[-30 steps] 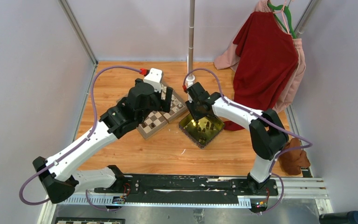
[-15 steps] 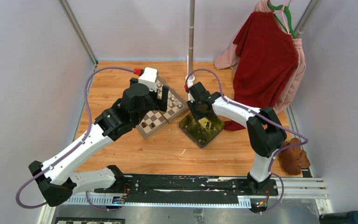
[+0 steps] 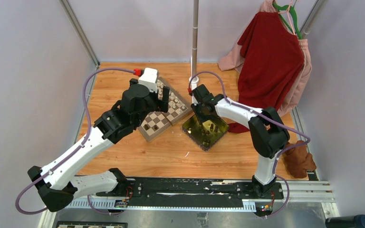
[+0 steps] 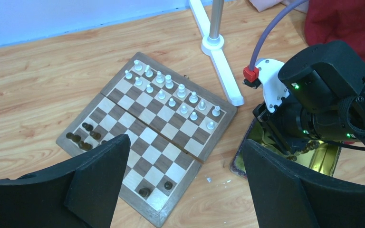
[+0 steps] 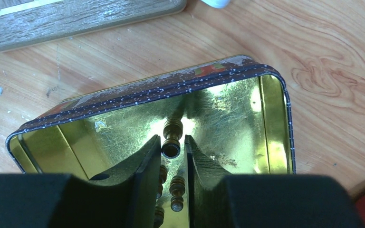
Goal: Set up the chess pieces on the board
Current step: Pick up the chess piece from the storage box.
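The board [image 3: 158, 124] lies open on the table, with cream-white chess pieces [image 4: 171, 92] in two rows along its far side. A few dark pieces [image 4: 83, 137] stand at its left corner and two more [image 4: 145, 192] near its front corner. My left gripper [image 4: 185, 142] hovers wide open above the board [image 4: 147, 137] with nothing in it. My right gripper [image 5: 172, 142] reaches into the gold-lined tin [image 5: 275, 118], shut on a dark brown chess piece [image 5: 172, 149] at its fingertips. More dark pieces [image 5: 177, 190] lie under the fingers.
A white pole stand [image 4: 221, 71] rises just behind the board's right corner. Red and pink garments [image 3: 271, 57] hang at the back right, and a brown cloth [image 3: 302, 161] lies at the right edge. The tin [image 3: 221, 128] sits just right of the board.
My left arm has drawn back to the left, uncovering more of the board. The right jaws have narrowed around the dark piece in the tin.
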You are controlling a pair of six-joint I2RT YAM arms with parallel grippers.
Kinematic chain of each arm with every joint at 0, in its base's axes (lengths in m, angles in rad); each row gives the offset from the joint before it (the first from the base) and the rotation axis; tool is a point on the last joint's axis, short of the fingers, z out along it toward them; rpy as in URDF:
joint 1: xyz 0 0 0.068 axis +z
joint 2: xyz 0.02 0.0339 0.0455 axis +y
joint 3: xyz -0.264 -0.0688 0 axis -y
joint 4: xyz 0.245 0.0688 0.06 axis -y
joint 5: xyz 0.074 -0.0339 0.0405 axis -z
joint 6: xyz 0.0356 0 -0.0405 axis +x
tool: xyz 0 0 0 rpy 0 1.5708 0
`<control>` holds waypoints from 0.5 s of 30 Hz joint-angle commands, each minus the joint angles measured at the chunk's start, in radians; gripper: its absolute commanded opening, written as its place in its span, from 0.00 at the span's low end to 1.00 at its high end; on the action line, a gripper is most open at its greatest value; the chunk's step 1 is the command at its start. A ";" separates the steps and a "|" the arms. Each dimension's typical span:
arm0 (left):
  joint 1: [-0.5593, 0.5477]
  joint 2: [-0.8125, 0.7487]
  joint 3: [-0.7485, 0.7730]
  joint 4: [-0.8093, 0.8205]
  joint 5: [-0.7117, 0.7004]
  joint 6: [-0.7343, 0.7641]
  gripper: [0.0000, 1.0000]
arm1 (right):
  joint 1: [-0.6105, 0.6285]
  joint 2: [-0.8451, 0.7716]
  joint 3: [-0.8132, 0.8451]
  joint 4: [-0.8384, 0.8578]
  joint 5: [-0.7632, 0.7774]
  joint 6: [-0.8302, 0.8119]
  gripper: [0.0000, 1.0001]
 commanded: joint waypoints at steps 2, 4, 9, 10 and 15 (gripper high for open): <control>0.012 -0.028 0.022 -0.004 -0.013 0.010 0.94 | -0.012 0.014 -0.013 -0.007 -0.043 0.006 0.23; 0.014 -0.031 0.021 -0.007 -0.016 0.009 0.94 | -0.012 0.012 -0.014 -0.010 -0.045 0.006 0.19; 0.017 -0.039 0.023 -0.015 -0.020 0.007 0.94 | -0.012 0.006 -0.020 -0.018 -0.049 0.008 0.15; 0.017 -0.041 0.022 -0.015 -0.023 0.007 0.94 | -0.012 0.003 -0.022 -0.018 -0.049 0.007 0.14; 0.022 -0.058 0.027 -0.017 -0.043 0.011 0.94 | -0.012 -0.021 -0.017 -0.023 -0.038 0.000 0.10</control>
